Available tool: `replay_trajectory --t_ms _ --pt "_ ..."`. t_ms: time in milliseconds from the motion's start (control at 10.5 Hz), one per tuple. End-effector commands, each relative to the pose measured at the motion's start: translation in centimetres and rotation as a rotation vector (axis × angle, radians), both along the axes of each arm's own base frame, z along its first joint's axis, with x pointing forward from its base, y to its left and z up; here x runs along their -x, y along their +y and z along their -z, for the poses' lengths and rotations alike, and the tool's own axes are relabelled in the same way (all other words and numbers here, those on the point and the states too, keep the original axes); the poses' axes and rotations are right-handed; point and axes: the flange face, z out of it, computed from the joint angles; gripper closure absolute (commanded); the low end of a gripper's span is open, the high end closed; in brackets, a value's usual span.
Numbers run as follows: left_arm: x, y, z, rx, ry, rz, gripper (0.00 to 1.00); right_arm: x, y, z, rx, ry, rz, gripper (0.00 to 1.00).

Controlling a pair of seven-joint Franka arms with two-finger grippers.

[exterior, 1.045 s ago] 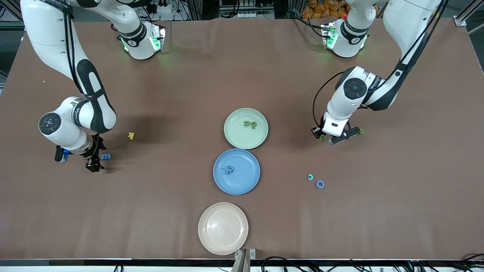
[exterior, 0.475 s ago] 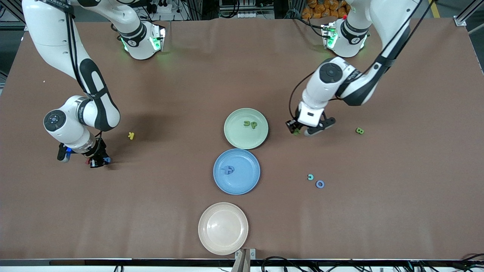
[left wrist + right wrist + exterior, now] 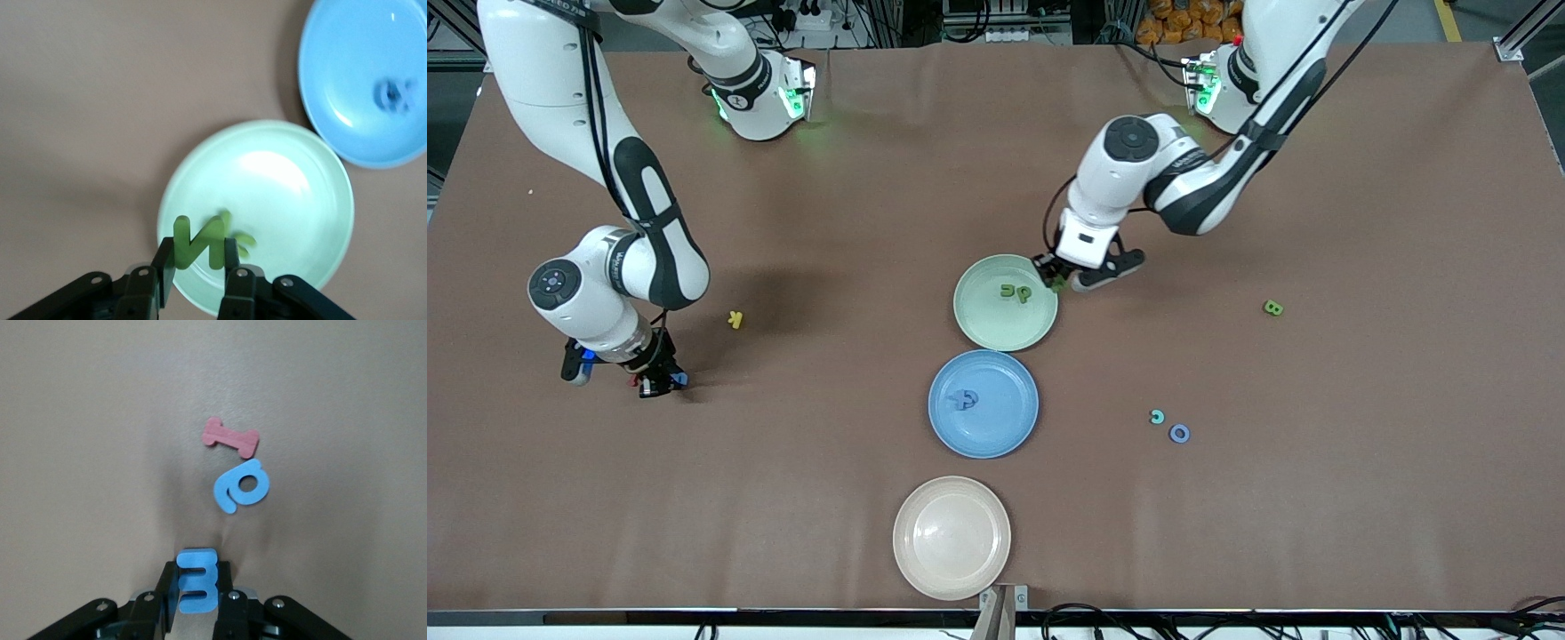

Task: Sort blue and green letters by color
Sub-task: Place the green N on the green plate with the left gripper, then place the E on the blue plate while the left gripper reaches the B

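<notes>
Front view | left gripper (image 3: pixel 1060 283) grips green letter (image 3: pixel 198 242) over green plate (image 3: pixel 978 320) | right gripper (image 3: pixel 660 382) grips blue letter (image 3: pixel 197 580)

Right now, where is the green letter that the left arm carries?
The green letter is clamped in the left gripper, over the rim of the green plate on the side toward the left arm's end of the table.

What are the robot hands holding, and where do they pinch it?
The left gripper pinches a green letter by its lower edge. The right gripper pinches a blue letter by its sides.
</notes>
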Motion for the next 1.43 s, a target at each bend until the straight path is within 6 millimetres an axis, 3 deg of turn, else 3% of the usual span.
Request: replay_trajectory --t_ms 0,285,380,475,665,950,1236,1331 --pt "1.8 -5.2 1.5 0.041 0.047 0.009 1.0 -2.0 0.8 -3.1 -0.028 0.037 -0.165 1.0" --pt "2.4 -8.5 1.9 0.07 0.063 0.008 1.0 -5.7 3.8 -8.1 -0.062 0.086 -0.43 1.0" --pt "2.2 -8.4 2.6 0.05 0.053 0.004 0.84 -6.4 5.6 -9.1 -0.07 0.096 -0.509 1.0" --pt "2.1 -8.3 3.2 0.028 0.041 0.01 0.01 -6.9 8.1 -9.7 -0.072 0.092 -0.642 1.0" --pt "1.0 -7.1 2.3 -0.03 0.031 -0.005 0.0 -7.5 12.7 -10.3 -0.063 0.071 -0.897 1.0" --pt "-3.9 -2.9 0.1 -0.102 0.025 -0.093 0.0 -7.4 22.1 -11.0 -0.057 0.047 -1.114 1.0" --pt "-10.3 5.5 -0.8 -0.169 0.016 -0.132 0.0 -6.8 30.9 -11.5 -0.02 0.018 -1.294 1.0" --pt "-11.5 7.8 -1.2 -0.195 0.02 -0.135 0.0 -6.6 33.7 -11.2 -0.015 0.011 -1.339 1.0"
